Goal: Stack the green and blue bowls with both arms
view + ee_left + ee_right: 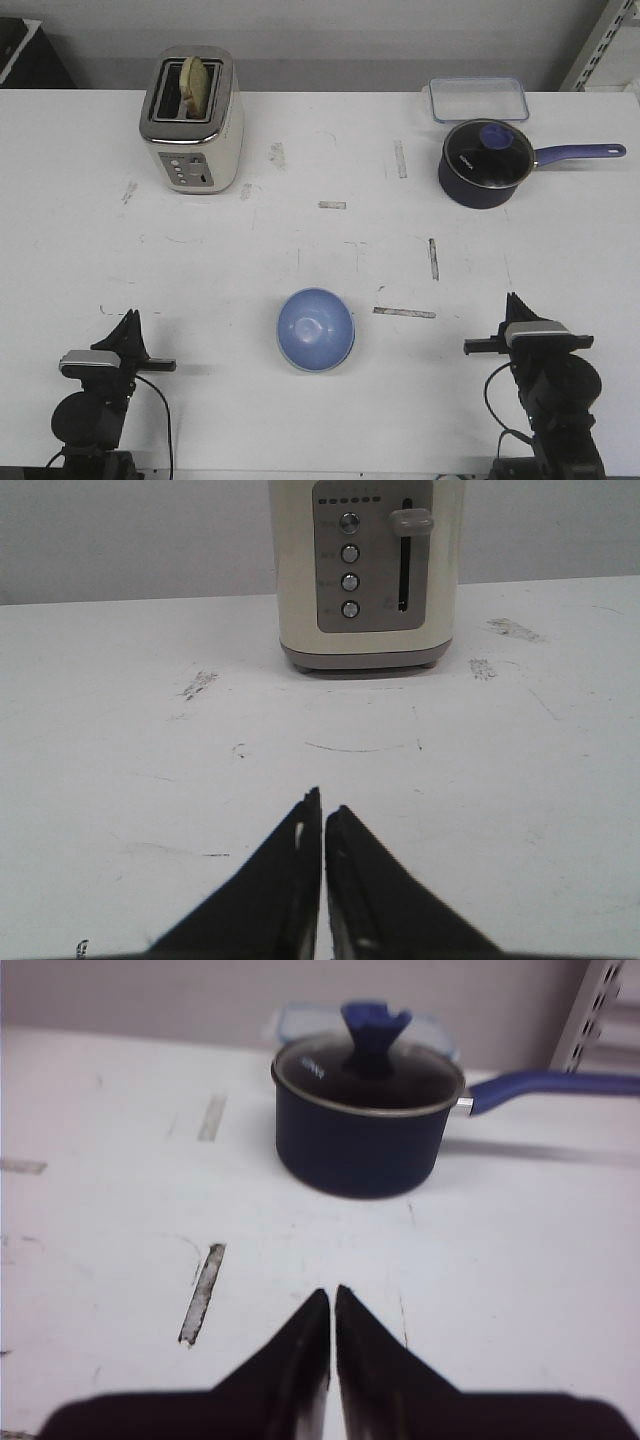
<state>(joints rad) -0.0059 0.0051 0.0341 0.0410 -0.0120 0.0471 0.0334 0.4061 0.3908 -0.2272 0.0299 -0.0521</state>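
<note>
A light blue bowl (315, 328) stands upright on the white table (320, 240), near the front and midway between the arms. The green bowl is not in view. My left gripper (130, 314) is shut and empty near the front left edge, well left of the bowl; in the left wrist view (323, 800) its jaws are together over bare table. My right gripper (512, 298) is shut and empty at the front right, its jaws together in the right wrist view (332, 1290).
A cream toaster (192, 120) with bread in it stands at the back left, straight ahead of the left gripper (365, 570). A dark navy saucepan (485, 165) with lid and long handle stands at the back right (365, 1120), with a clear lidded container (478, 98) behind it.
</note>
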